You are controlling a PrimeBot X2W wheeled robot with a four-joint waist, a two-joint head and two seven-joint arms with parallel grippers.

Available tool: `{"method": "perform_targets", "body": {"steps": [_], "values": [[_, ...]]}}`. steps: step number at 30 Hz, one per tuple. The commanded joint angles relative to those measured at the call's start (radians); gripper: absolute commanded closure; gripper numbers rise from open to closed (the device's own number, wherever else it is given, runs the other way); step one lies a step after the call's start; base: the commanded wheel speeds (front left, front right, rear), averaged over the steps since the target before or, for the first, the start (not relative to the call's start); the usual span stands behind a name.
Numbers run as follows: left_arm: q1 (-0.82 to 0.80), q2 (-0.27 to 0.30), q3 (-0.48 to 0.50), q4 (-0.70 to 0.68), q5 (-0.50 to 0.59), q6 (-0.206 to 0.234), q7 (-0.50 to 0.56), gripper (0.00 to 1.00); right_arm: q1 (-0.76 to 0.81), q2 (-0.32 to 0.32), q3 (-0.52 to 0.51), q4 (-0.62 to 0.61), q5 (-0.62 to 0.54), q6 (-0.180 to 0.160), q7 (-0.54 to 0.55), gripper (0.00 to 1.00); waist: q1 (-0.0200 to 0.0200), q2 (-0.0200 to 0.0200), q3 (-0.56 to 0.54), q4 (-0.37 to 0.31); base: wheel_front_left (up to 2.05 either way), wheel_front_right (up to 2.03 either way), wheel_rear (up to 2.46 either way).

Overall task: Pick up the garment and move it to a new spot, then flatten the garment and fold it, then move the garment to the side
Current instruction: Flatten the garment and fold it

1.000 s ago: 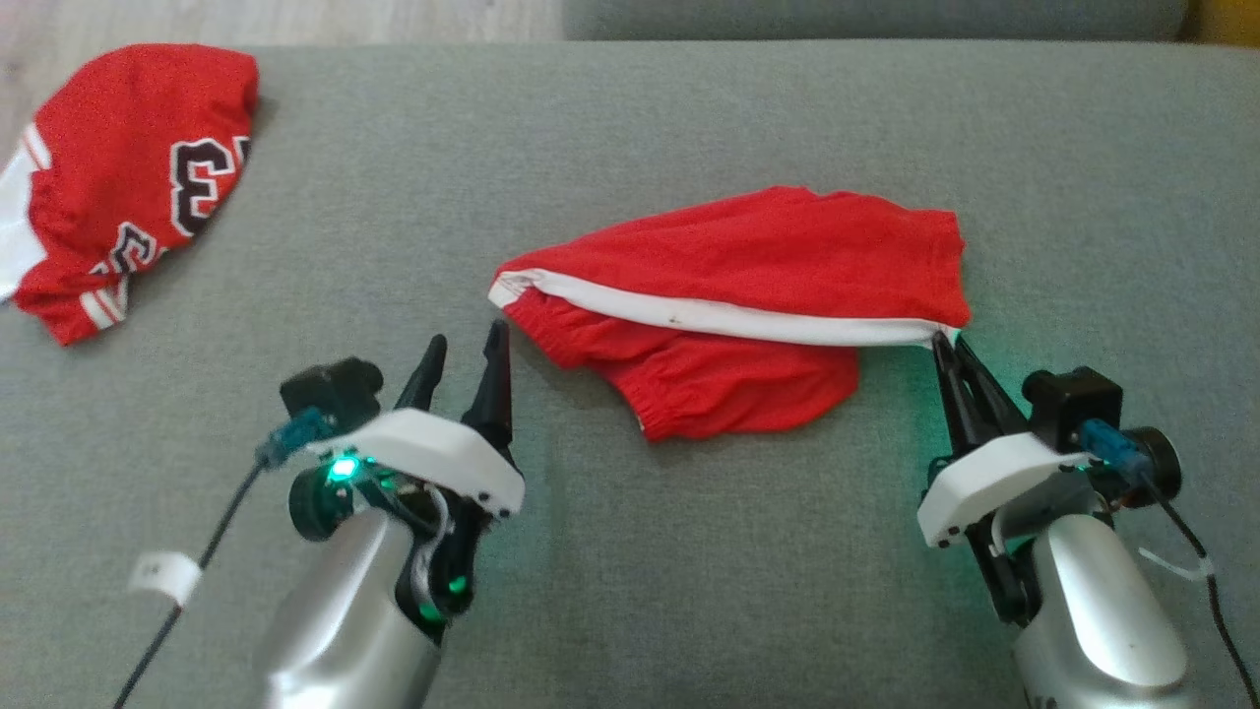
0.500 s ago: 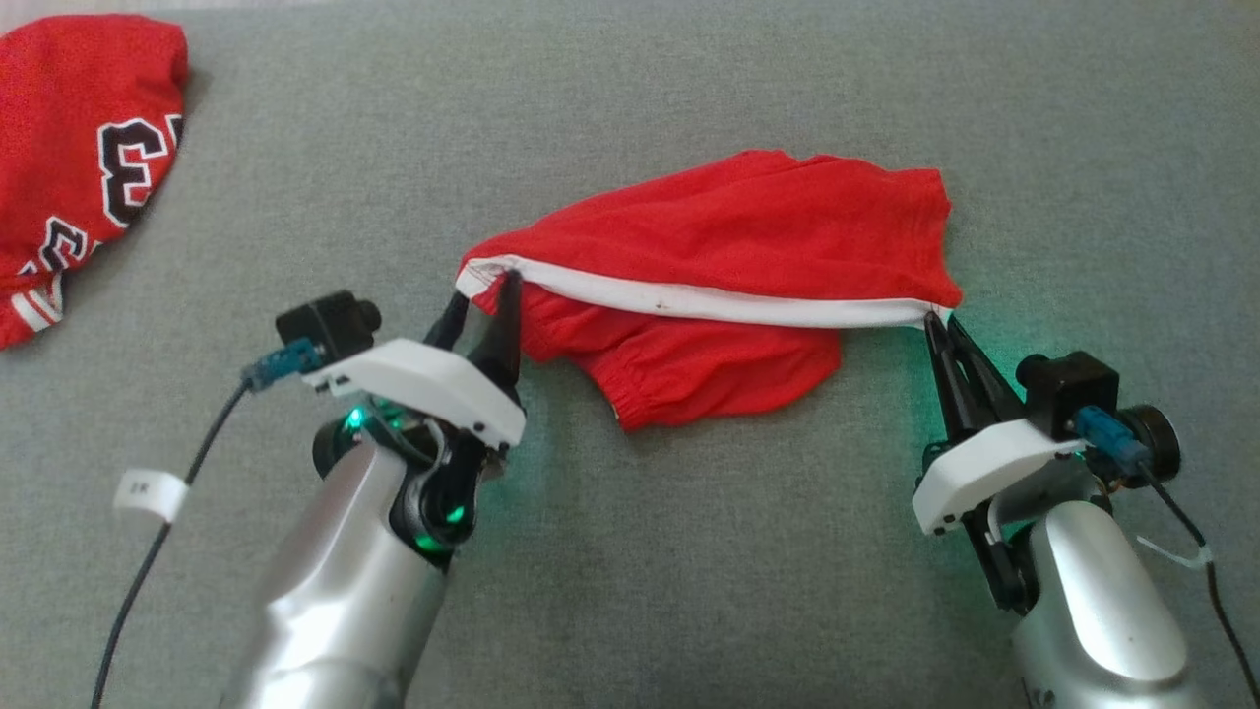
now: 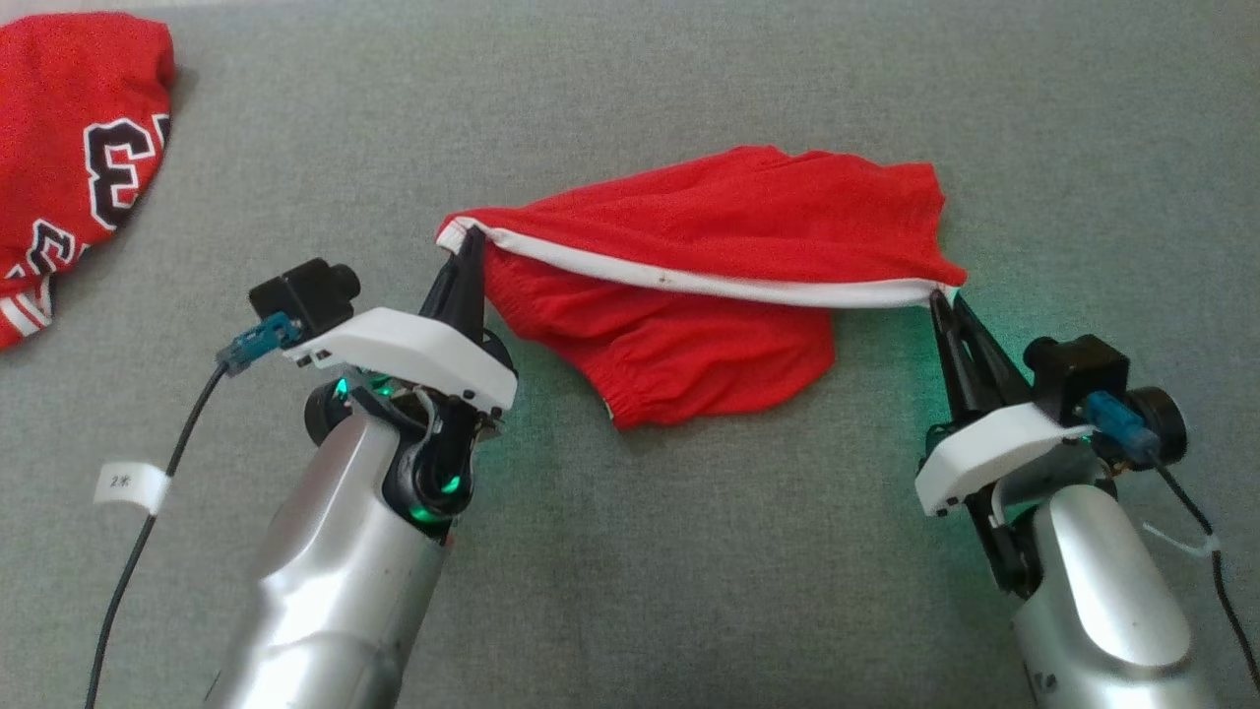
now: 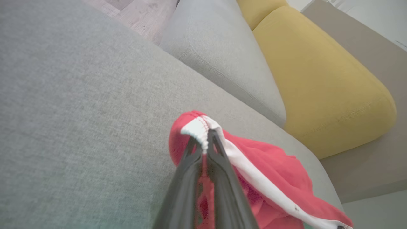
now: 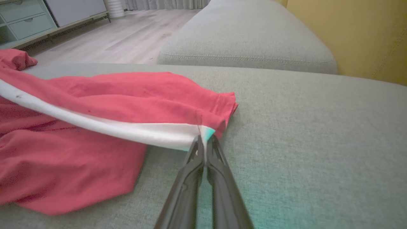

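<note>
The garment is a pair of red shorts with a white side stripe, lying crumpled mid-cushion on the grey sofa seat. My left gripper is shut on the stripe's left end, which the left wrist view shows as white cloth pinched at the left gripper's tips, with the garment trailing off behind them. My right gripper is shut on the stripe's right end; in the right wrist view the right gripper's tips pinch the white corner of the garment. The stripe runs taut between the two grips.
A second red garment with black-and-white numbers lies at the far left of the seat cushion. Beyond the seat are a grey cushion and a yellow one. Wooden floor lies past the sofa edge.
My left gripper moved forward to the stripe's left end and closed on it. The right gripper kept its grip. The camera tilted down, shifting the scene up and left.
</note>
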Motion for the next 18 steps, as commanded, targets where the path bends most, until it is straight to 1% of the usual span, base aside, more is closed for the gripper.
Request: {"method": "perform_targets", "body": {"steps": [1, 6, 10, 14, 18], "values": [[-0.045, 0.014, 0.029, -0.041, 0.006, -0.005, -0.017, 1.00, -0.029, -0.003, 0.015, -0.037, -0.005, -0.001, -0.018, 1.00, -0.0001, 0.0000, -0.011, 0.000, 0.00, 0.00, 0.00], [-0.047, 0.036, 0.009, -0.094, 0.039, -0.019, -0.034, 1.00, -0.038, -0.003, -0.010, -0.084, -0.005, -0.001, -0.038, 1.00, -0.0001, 0.0000, -0.063, -0.001, 0.00, 0.00, 0.00], [-0.054, 0.074, -0.009, -0.188, 0.075, -0.025, -0.030, 1.00, -0.056, -0.003, -0.032, -0.167, -0.017, -0.001, -0.035, 1.00, -0.0001, 0.0000, -0.133, -0.006, 0.00, 0.00, 0.00], [-0.065, 0.125, -0.028, -0.319, 0.120, -0.001, 0.006, 1.00, -0.068, -0.003, -0.058, -0.277, -0.038, -0.001, -0.004, 1.00, -0.0001, 0.0000, -0.211, -0.013, 0.00, 0.00, 0.00], [-0.097, 0.185, -0.036, -0.475, 0.160, 0.027, 0.068, 1.00, -0.083, -0.003, -0.070, -0.412, -0.054, -0.001, 0.067, 1.00, -0.0001, 0.0000, -0.279, -0.026, 0.00, 0.00, 0.00]]}}
